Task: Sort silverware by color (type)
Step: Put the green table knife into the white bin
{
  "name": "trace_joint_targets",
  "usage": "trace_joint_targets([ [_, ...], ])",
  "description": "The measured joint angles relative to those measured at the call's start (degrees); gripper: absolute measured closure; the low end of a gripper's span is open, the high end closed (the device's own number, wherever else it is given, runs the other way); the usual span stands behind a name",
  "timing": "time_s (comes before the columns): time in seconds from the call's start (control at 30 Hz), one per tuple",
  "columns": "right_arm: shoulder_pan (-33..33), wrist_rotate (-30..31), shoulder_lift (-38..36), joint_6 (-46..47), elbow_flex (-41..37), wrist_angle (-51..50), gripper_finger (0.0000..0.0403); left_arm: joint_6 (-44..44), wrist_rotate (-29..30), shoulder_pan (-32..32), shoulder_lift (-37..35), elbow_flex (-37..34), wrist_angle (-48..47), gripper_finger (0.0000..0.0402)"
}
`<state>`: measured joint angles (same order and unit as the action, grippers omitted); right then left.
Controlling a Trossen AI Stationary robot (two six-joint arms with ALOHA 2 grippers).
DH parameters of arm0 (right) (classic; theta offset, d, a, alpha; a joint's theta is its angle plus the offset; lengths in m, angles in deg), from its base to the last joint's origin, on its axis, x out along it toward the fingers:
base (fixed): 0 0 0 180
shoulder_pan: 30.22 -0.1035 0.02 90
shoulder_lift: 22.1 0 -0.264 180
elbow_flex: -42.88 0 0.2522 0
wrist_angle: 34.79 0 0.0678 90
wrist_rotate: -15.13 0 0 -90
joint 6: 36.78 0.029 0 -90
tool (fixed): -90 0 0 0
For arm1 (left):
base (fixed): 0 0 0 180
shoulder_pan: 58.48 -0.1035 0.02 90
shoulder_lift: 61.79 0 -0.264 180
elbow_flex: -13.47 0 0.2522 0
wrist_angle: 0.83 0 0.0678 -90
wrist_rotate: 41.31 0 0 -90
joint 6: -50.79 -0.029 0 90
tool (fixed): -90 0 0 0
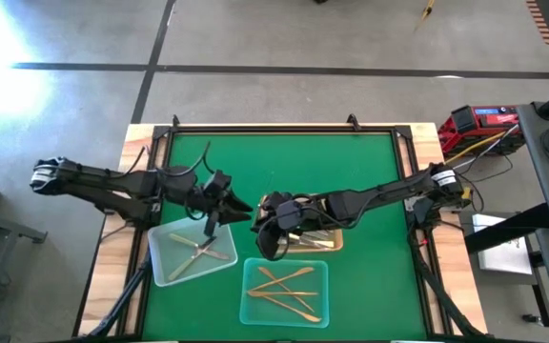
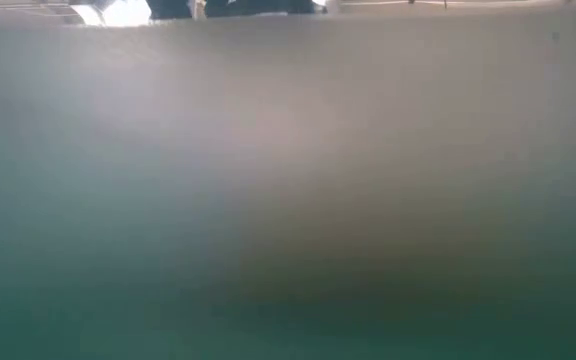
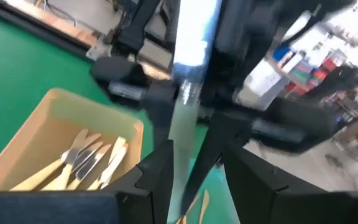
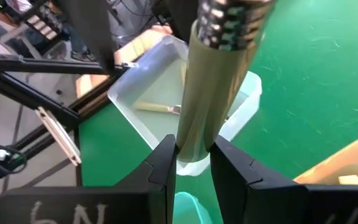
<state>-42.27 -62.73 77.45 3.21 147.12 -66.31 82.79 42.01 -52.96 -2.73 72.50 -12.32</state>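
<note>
Left hand (image 1: 210, 225) is empty and partly open near a silver utensil (image 3: 188, 93), hovering above the left translucent tray (image 1: 163, 262). Right hand (image 1: 273, 244) grips a silver-ended handle (image 4: 209, 93) just beside the tan tray (image 1: 335, 245). Gold pieces (image 1: 289, 286) lie in the near tray (image 1: 253, 314).

Overhead, blocked low, two wrists

A green-topped table (image 1: 351, 171) with a wooden rim carries three shallow trays near its front: a left tray (image 1: 165, 250), a middle tray (image 1: 254, 286) and a tan tray (image 1: 335, 241).
</note>
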Motion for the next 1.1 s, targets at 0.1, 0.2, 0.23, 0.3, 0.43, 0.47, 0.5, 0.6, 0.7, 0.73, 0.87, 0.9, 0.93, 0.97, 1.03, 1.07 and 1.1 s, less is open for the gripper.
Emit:
trace_joint_targets([
  [0.1, 0.0, 0.8, -0.1, 0.1, 0.0, 0.3, 0.0337, -1.8, 0.6, 1.1, 1.9, 2.0, -2.0, 0.0279],
  [0.2, 0.0, 1.0, -0.1, 0.1, 0.0, 0.3, 0.0337, -3.8, 2.2, 1.7, 3.2, 4.2, -4.7, 0.0279],
  [0.23, 0.0, 1.1, -0.1, 0.1, 0.0, 0.3, 0.0337, -4.3, 2.9, 1.7, 3.8, 5.0, -5.2, 0.0279],
  [0.3, 0.0, 1.3, -0.1, 0.2, 0.0, 0.3, 0.0337, -4.8, 3.8, 1.7, 4.5, 5.6, -6.6, 0.0279],
  [0.43, -0.1, 1.4, -0.1, 0.1, 0.0, -0.2, 0.0337, -4.9, 4.1, 1.7, 6.3, 5.8, -5.9, 0.0279],
  [0.47, -0.1, 1.3, -0.1, -0.2, 0.1, 1.2, 0.0337, -4.8, 4.3, 1.7, 6.8, 5.8, -5.4, 0.0279],
  [0.5, -0.1, 1.3, -0.1, -0.3, 0.2, 1.4, 0.0337, -4.7, 4.6, 1.7, 7.3, 5.8, -5.5, 0.0279],
  [0.6, 0.0, 1.3, -0.2, -0.6, 0.2, 1.0, 0.0337, -4.6, 5.1, 1.7, 8.1, 5.7, -5.6, 0.0279],
  [0.7, 0.0, 1.0, -0.2, -0.9, 0.2, 0.8, 0.0337, -4.6, 5.3, 1.7, 8.4, 5.7, -5.2, 0.0279],
  [0.73, 0.0, 1.1, -0.2, -1.0, 0.2, 0.9, 0.0337, -4.6, 5.5, 1.7, 8.4, 5.7, -5.2, 0.0279],
  [0.87, 0.0, 1.0, -0.2, -1.1, 0.2, 0.9, 0.0337, -4.5, 5.8, 1.7, 8.4, 5.7, -4.9, 0.0288],
  [0.9, 0.0, 1.0, -0.2, -1.1, 0.2, 0.9, 0.0337, -4.6, 5.8, 1.7, 8.4, 5.7, -4.9, 0.0298],
  [0.93, 0.0, 1.0, -0.2, -1.1, 0.2, 0.9, 0.0337, -4.5, 5.8, 1.7, 8.4, 5.7, -4.9, 0.0311],
  [0.97, 0.0, 1.0, -0.2, -1.1, 0.2, 0.8, 0.0337, -4.6, 5.7, 1.7, 8.4, 5.7, -4.8, 0.0328],
  [1.03, 0.0, 0.4, -0.2, -0.6, 0.2, 0.7, 0.0337, -5.0, 5.8, 1.7, 8.4, 5.7, -4.9, 0.036],
  [1.07, 0.0, 0.1, -0.2, -0.5, 0.2, 0.7, 0.0337, -4.9, 5.7, 1.7, 8.4, 5.7, -4.9, 0.0359],
  [1.1, 0.0, -0.1, -0.2, -0.5, 0.1, 0.6, 0.0337, -4.8, 5.7, 1.7, 8.4, 5.7, -4.9, 0.0359],
])
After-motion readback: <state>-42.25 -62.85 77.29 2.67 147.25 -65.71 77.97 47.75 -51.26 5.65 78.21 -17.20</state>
